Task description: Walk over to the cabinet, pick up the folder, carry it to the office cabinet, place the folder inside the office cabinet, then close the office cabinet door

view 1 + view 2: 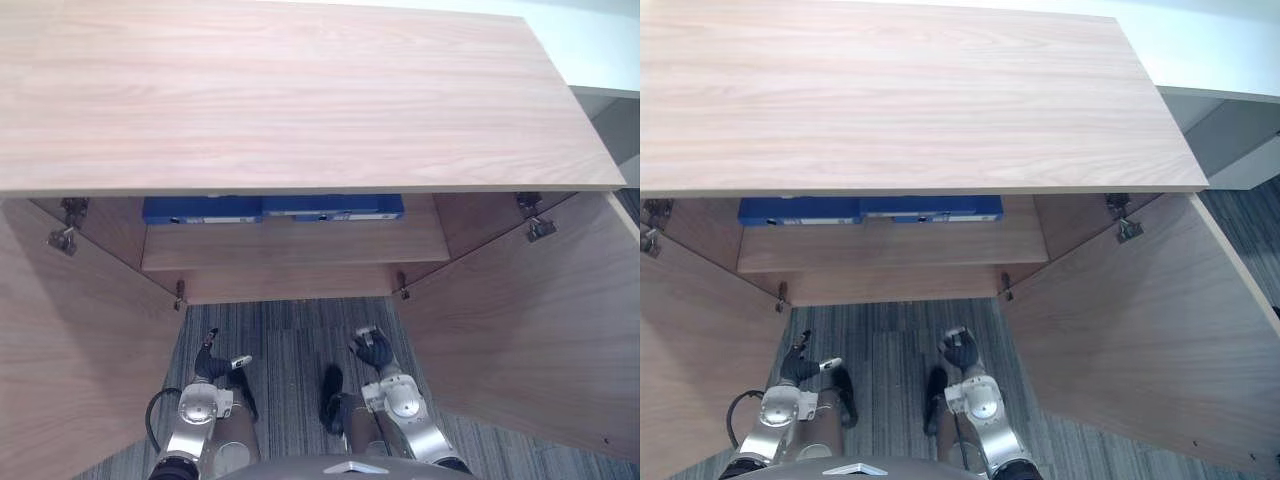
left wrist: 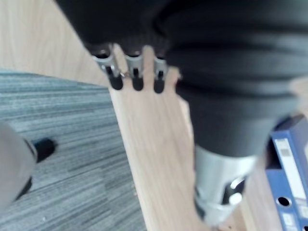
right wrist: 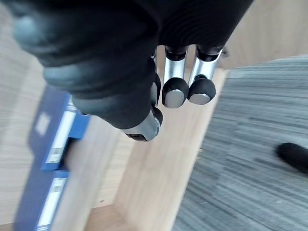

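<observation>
Both arms hang low in front of the open cabinet. The left hand is down over the carpet with the fingers pointing toward the cabinet, loose and fairly straight, thumb sticking out to the side, nothing in it. The right hand is about level with it on the other side, fingers closed and curled in, also empty. Neither one is touching the doors or the shelf.

Both doors are swung wide: left door, right door.

The folders are inside, three blue ones sitting on the shelf tucked under the cabinet top. They're placed with the long axis running left to right across the shelf, spines with the white labels facing out toward the robot. The right wrist view catches those spines in a line, well apart from the hand.
</observation>
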